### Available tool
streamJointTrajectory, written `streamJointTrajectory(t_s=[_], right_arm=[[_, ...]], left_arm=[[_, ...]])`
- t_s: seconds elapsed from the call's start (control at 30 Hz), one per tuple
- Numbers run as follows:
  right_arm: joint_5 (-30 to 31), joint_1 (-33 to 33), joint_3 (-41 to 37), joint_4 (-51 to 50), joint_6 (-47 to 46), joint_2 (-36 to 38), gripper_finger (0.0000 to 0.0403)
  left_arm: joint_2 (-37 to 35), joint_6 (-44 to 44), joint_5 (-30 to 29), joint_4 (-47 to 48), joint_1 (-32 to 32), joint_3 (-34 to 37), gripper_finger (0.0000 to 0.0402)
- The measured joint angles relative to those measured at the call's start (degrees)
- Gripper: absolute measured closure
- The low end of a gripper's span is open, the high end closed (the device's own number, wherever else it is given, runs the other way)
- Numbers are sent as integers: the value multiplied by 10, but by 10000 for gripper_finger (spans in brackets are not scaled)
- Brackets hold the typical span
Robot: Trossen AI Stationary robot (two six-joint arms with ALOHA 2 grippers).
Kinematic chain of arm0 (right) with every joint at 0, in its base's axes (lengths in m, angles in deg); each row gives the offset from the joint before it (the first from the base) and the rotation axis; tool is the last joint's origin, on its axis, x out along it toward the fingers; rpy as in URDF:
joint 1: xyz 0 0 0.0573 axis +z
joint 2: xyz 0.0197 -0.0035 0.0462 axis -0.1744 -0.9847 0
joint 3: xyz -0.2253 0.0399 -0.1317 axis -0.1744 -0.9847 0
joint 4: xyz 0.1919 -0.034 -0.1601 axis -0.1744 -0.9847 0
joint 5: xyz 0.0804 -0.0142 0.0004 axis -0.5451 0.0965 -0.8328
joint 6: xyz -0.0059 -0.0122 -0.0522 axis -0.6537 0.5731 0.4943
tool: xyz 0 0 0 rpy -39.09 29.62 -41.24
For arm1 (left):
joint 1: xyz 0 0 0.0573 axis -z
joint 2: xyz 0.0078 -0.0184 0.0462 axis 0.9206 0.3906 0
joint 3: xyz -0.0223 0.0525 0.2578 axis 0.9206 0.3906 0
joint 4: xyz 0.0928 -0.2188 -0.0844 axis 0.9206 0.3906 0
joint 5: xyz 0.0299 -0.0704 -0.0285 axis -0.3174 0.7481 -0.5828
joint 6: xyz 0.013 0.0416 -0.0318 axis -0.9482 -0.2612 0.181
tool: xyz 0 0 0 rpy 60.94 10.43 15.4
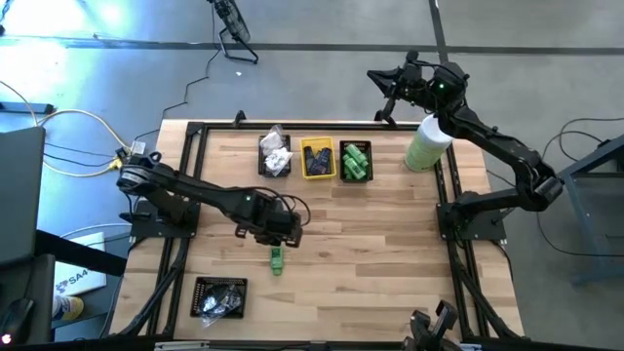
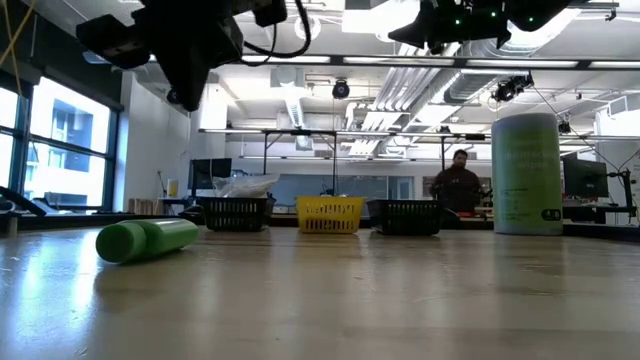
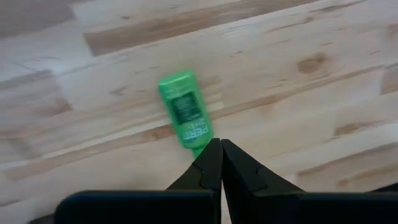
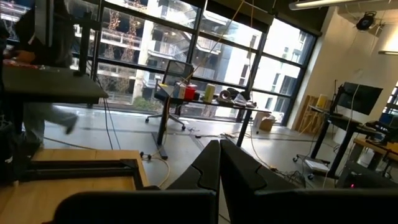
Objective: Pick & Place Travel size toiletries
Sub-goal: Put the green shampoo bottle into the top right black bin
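A bright green little bottle (image 1: 277,259) lies on its side on the wooden table, also seen in the low view (image 2: 147,239) and the left wrist view (image 3: 185,118). My left gripper (image 3: 221,142) hangs shut above it, well clear of the table (image 2: 190,50), just on the far side of the bottle (image 1: 274,229). My right gripper (image 4: 219,143) is shut and held high beyond the table's far right corner (image 1: 383,88). More green bottles sit in the far black bin (image 1: 355,162). White packets fill another black bin (image 1: 276,156).
A yellow bin (image 1: 318,159) stands between the two far black bins. A black bin with packets (image 1: 219,297) sits near the near left edge. A tall pale-green cylinder with a white lid (image 1: 427,142) stands at the far right. A person (image 2: 458,185) stands in the room behind.
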Motion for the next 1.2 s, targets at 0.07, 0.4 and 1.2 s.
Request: streamJointTrajectory(t_s=[0.07,0.4,1.2], right_arm=[[0,0,0,0,0,0,400],[1,0,0,-14,0,0,400],[1,0,0,-33,7,0,400]], left_arm=[[1,-17,1,2,0,0,401],[22,21,77,23,0,0,275],[142,28,62,-33,0,-1,89]])
